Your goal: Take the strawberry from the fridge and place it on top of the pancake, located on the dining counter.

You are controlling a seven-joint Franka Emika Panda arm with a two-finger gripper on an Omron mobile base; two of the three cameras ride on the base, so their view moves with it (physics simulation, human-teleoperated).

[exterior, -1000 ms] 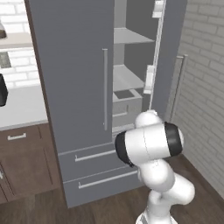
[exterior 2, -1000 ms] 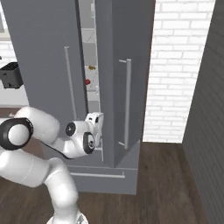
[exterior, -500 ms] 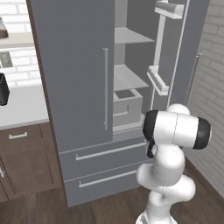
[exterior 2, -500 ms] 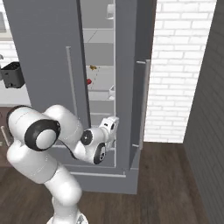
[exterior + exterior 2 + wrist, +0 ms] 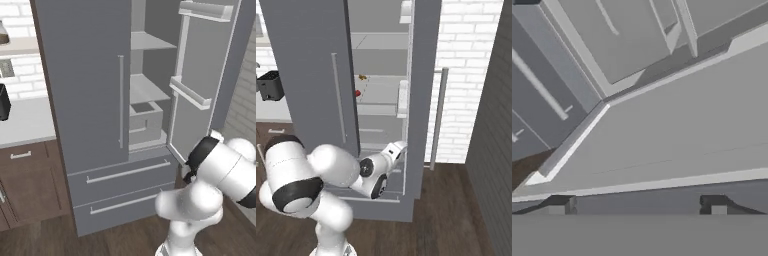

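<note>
The fridge (image 5: 95, 125) stands with its right door (image 5: 205, 85) swung open and its left door shut; the two lower drawers are closed. In the right base view the strawberry (image 5: 357, 93) shows as a tiny red dot on a grey shelf (image 5: 378, 95) inside the open compartment, close to the edge of the shut left door, with a small yellow-brown item (image 5: 362, 77) just above and slightly right of it, farther back. In the left base view the interior shows grey shelves and a boxy grey bin (image 5: 146, 122) on the lowest level.

The arm is folded low in front of the fridge, its hand reaching toward the bottom edge of the open door, near the lower drawers. The gripper (image 5: 637, 210) shows in the hand view as two small dark finger tips set wide apart — released, with nothing between them — pointing at the flat grey face of the door, very close.

To the left of the fridge a white tabotop... tabletop (image 5: 25, 122) sits over brown cabinets, with a dark appliance (image 5: 270, 85) on it.
</note>
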